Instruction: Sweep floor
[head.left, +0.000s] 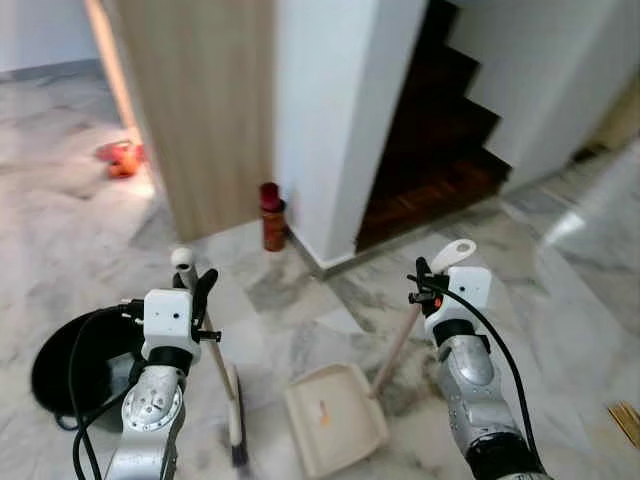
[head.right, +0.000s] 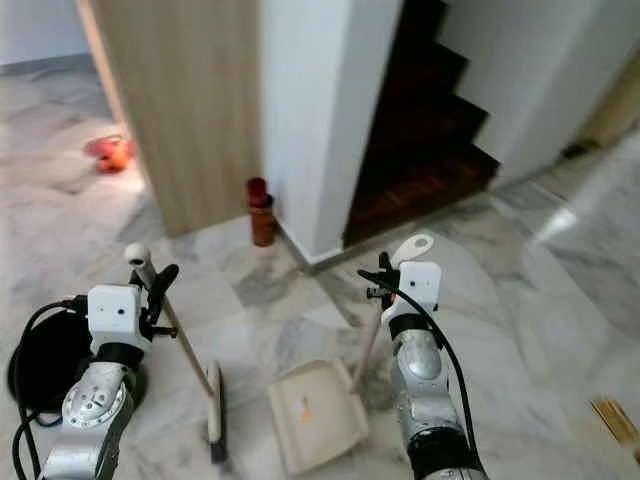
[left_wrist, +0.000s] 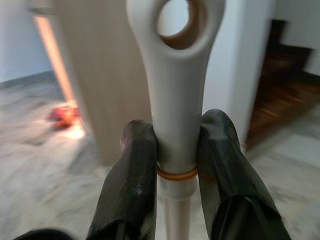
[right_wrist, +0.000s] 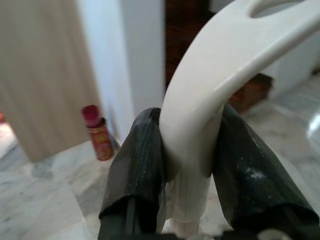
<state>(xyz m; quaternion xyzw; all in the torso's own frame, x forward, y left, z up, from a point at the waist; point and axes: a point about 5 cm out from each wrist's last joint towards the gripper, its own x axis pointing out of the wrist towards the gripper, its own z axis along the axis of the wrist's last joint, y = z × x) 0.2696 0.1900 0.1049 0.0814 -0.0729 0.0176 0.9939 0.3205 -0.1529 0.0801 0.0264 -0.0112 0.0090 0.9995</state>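
Note:
My left gripper (head.left: 197, 287) is shut on the cream handle of a broom (head.left: 222, 375), whose dark bristle head rests on the marble floor between my arms. In the left wrist view both black fingers (left_wrist: 131, 180) clamp the handle below its hanging hole. My right gripper (head.left: 428, 287) is shut on the curved top of a cream dustpan handle (head.left: 455, 252). The dustpan (head.left: 334, 417) sits flat on the floor just right of the broom head, with a small orange scrap (head.left: 323, 413) in it. The right wrist view has the fingers (right_wrist: 140, 165) squeezing that handle.
A red and orange spray can (head.left: 272, 215) stands at the foot of a white wall corner (head.left: 330, 130) beside a wooden panel (head.left: 200, 100). Dark stairs (head.left: 440, 140) rise behind. A black round open bin lies at my left. An orange object (head.left: 120, 158) lies far left.

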